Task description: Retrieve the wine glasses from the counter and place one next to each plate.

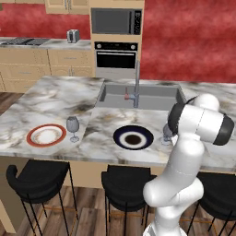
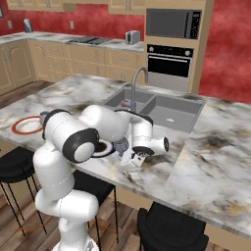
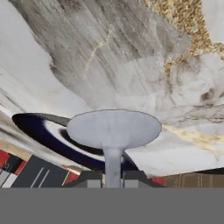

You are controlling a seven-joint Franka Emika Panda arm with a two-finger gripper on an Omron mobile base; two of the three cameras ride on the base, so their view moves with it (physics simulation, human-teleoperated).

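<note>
Gripper: we see its two dark fingertips point(image 3: 112, 179) pinched close on the thin stem of a translucent grey-blue stemmed wine glass point(image 3: 113, 131), whose round foot faces the hand camera.
Held glass: in the left base view we find it point(image 1: 167, 134) upright just to the right of the dark plate, partly hidden behind the white arm; whether its foot touches the marble we cannot tell.
Dark plate: we see a round navy plate with a white ring and dark centre point(image 1: 133, 137) lying flat on the white marble island top with grey and brown veins point(image 1: 60, 99), in front of the sink point(image 1: 140, 97).
Second glass: we see another grey-blue stemmed glass point(image 1: 73, 129) standing upright just to the right of a round white plate with an orange-red rim point(image 1: 45, 135).
Stools: we see black stools point(image 1: 39, 182) lined up under the near edge of the island.
</note>
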